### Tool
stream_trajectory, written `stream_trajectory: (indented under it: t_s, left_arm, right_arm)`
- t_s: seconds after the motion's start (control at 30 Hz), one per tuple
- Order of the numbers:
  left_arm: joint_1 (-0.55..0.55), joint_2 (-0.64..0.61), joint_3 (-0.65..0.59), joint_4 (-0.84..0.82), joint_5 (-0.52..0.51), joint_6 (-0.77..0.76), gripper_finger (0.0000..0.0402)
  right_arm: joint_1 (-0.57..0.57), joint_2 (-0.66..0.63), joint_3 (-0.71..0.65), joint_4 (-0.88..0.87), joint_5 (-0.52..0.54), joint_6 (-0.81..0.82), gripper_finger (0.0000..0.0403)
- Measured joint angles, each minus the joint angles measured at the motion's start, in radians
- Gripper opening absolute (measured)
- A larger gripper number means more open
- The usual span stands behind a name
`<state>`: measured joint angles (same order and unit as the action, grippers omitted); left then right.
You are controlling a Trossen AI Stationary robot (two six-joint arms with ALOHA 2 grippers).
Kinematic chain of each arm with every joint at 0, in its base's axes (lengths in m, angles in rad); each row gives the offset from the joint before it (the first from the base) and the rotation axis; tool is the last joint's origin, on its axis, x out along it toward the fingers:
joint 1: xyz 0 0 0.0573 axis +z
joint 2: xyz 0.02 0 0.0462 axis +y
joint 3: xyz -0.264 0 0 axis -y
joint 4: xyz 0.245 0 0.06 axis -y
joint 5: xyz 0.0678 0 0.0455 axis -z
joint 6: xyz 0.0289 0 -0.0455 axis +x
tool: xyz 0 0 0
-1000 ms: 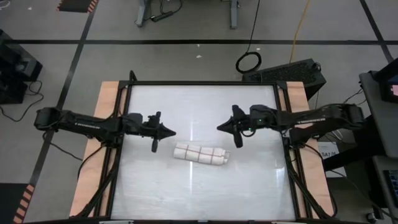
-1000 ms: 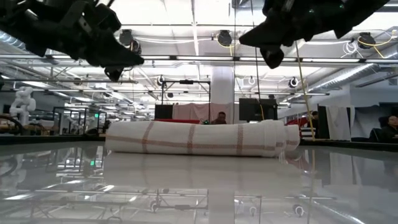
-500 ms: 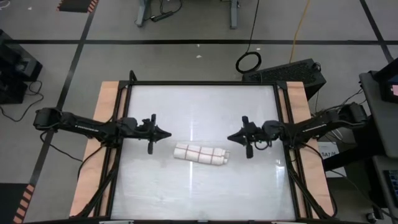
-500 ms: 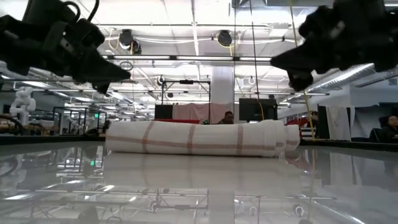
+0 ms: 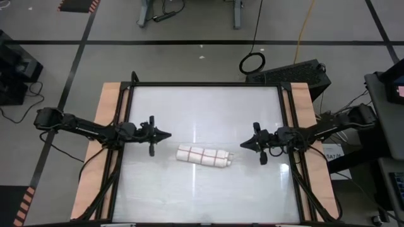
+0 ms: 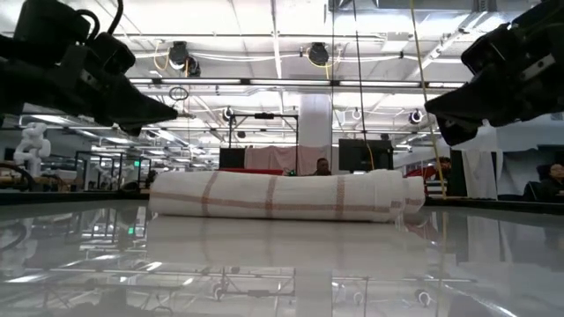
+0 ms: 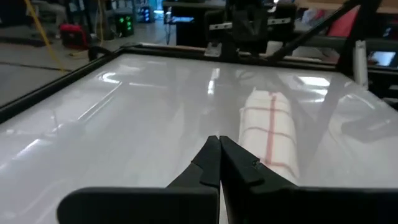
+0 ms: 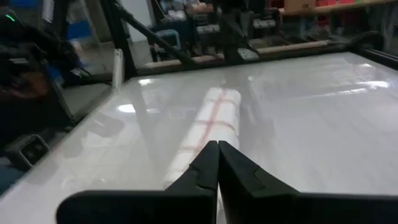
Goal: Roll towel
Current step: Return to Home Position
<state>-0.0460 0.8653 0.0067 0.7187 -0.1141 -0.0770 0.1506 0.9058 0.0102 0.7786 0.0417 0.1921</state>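
My left gripper point(image 5: 163, 134) has drawn back toward the table's point(image 5: 202, 107) left edge. Its fingers are pressed together with nothing in them, and it hangs apart from the towel point(image 5: 204, 156). That retreat tells me the rolling is finished and I am only parking the arms. The towel lies near the table's middle as a snug roll, lengthwise left to right, unmoved and banded by red-brown lines. Its right end looks slightly looser, though I cannot be sure from here. On the right, my right gripper point(image 5: 243, 144) has pulled back likewise, its fingers closed on nothing.
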Motion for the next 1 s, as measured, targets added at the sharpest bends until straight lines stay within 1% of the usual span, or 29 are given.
stream_trajectory:
  t_s: [0.1,0.23,0.33,0.53,0.6,0.7,0.8,1.0]
  left_arm:
    - [-0.010,-0.010,0.000,-0.003,-0.024,-0.001,0.0002]
    - [-0.034,-0.038,0.000,-0.009,-0.030,0.014,0.0002]
    - [-0.052,-0.059,0.000,-0.047,-0.047,0.013,0.0002]
    - [-0.098,-0.104,0.000,-0.111,-0.056,0.032,0.0002]
    - [-0.110,-0.127,0.000,-0.138,-0.071,0.032,0.0002]
    - [-0.124,-0.163,0.000,-0.164,-0.089,0.033,0.0002]
    - [-0.136,-0.205,-0.001,-0.181,-0.098,0.033,0.0002]
    - [-0.153,-0.290,-0.001,-0.250,-0.104,0.040,0.0002]
  right_arm:
    - [0.005,-0.044,0.003,-0.053,0.013,-0.002,0.0000]
    - [0.005,-0.089,0.004,-0.106,0.012,-0.002,0.0000]
    - [0.005,-0.116,0.004,-0.136,0.040,-0.001,0.0000]
    - [0.005,-0.175,0.003,-0.116,0.069,-0.029,0.0000]
    - [0.005,-0.203,0.004,-0.116,0.089,-0.041,0.0000]
    - [0.005,-0.255,0.004,-0.142,0.090,-0.062,0.0000]
    - [0.010,-0.304,0.004,-0.205,0.090,-0.066,0.0000]
    - [0.039,-0.360,0.004,-0.259,0.086,-0.068,0.0000]
